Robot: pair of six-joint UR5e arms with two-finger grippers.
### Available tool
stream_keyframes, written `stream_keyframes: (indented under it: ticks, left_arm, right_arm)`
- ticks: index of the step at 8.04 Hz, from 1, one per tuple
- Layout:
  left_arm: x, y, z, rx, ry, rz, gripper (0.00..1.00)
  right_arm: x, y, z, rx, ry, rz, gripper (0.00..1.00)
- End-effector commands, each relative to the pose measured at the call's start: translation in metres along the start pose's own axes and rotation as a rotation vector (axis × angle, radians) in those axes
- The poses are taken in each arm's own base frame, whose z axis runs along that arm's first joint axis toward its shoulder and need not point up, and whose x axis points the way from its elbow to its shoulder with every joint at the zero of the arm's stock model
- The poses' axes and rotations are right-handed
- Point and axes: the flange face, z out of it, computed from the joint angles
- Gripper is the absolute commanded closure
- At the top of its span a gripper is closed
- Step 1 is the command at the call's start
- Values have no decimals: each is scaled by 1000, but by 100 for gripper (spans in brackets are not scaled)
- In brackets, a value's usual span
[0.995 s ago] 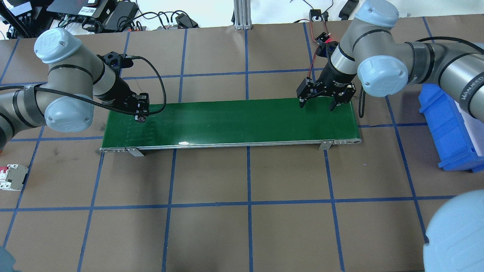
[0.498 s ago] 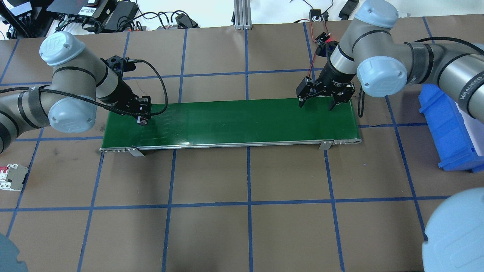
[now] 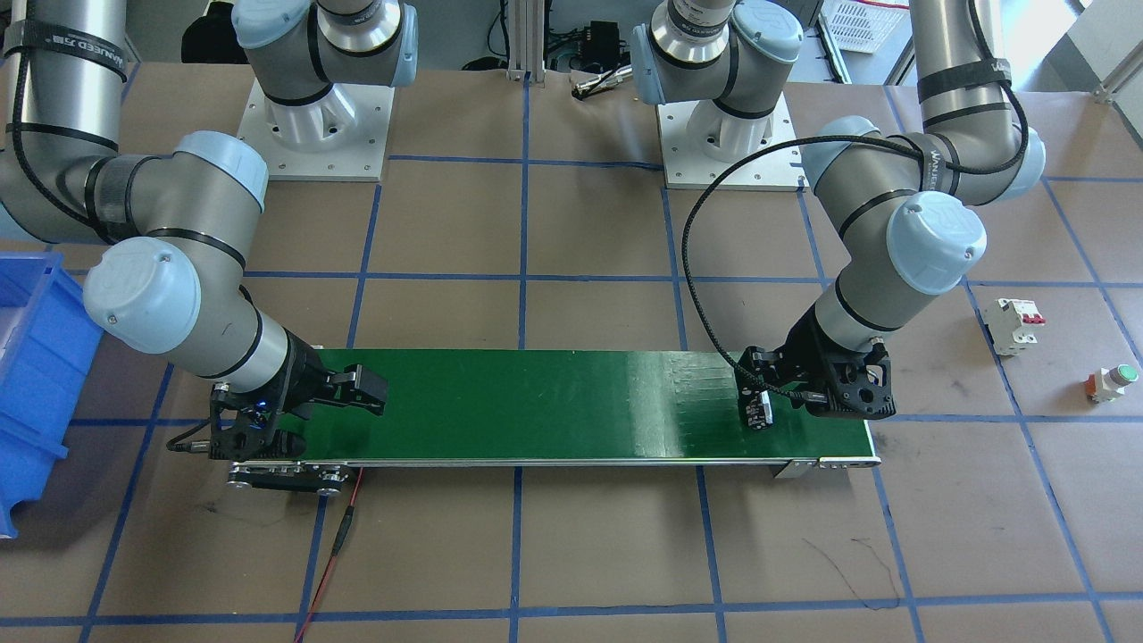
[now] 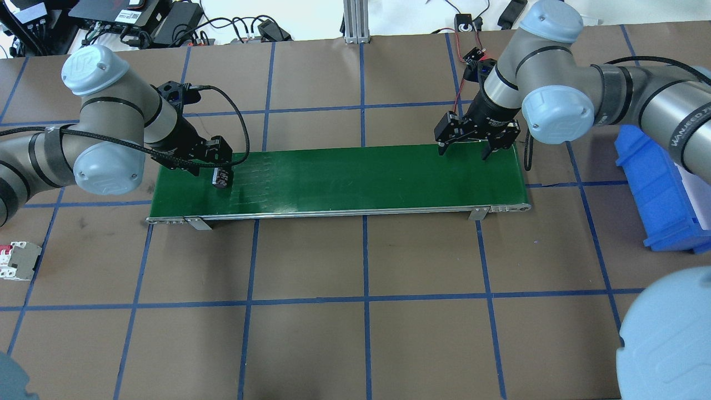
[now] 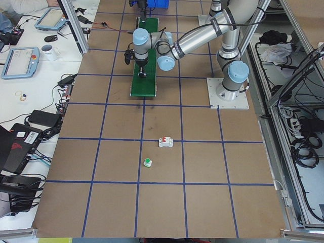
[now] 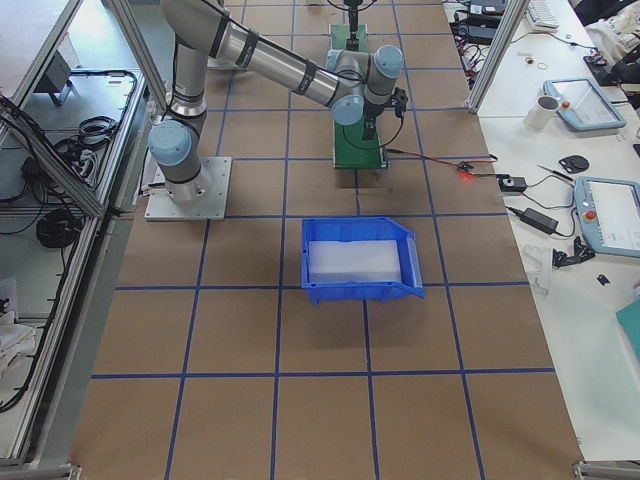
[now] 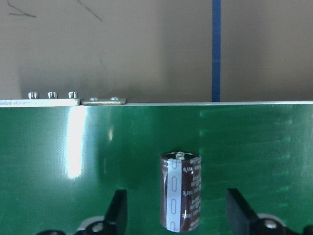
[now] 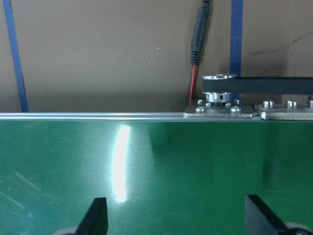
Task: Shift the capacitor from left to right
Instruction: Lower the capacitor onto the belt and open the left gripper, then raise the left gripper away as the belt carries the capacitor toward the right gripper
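The capacitor (image 4: 221,178), a small dark cylinder with a light stripe, rests on the left end of the green conveyor belt (image 4: 361,178). It also shows in the front view (image 3: 759,409) and the left wrist view (image 7: 180,192). My left gripper (image 4: 218,164) is open just over it. In the left wrist view its fingers (image 7: 117,210) stand apart on either side of the capacitor without touching it. My right gripper (image 4: 464,151) is open and empty over the belt's right end near the far edge. Only bare belt lies between its fingers (image 8: 95,215).
A blue bin (image 4: 661,189) stands on the table to the right of the belt. A white breaker with red switches (image 3: 1013,323) and a green-capped push button (image 3: 1112,379) lie on the table off the belt's left end. Cables and electronics line the far table edge.
My left gripper has opened and let go of the capacitor, which now sits on the belt slightly further right. The right gripper has stayed in about the same place.
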Motion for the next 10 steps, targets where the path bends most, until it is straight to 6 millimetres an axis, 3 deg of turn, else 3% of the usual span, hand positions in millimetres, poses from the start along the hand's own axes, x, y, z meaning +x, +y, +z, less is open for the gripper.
stream_keyframes:
  ticks: [1, 3, 4, 5, 7, 8, 10]
  left_arm:
    - [17, 6, -33, 54, -3, -193, 0]
    - [45, 28, -79, 88, -2, -167, 0]
    - [56, 33, -125, 179, -8, -145, 0]
    - [60, 36, -162, 144, -17, -155, 0]
    - [66, 46, -227, 28, -94, -175, 0]
    - [78, 62, -256, 19, -95, -165, 0]
    - [83, 85, -278, -2, -172, -148, 0]
  right_arm:
    - [1, -1, 3, -1, 8, -5, 0]
    - [2, 0, 2, -13, 7, 6, 0]
    - [2, 0, 2, -12, 9, -5, 0]
    - [2, 0, 2, -11, 7, -11, 0]
    - [2, 0, 3, -13, 3, -7, 0]
    - [2, 0, 3, -16, 1, -3, 0]
    - [2, 1, 4, -16, -1, -7, 0]
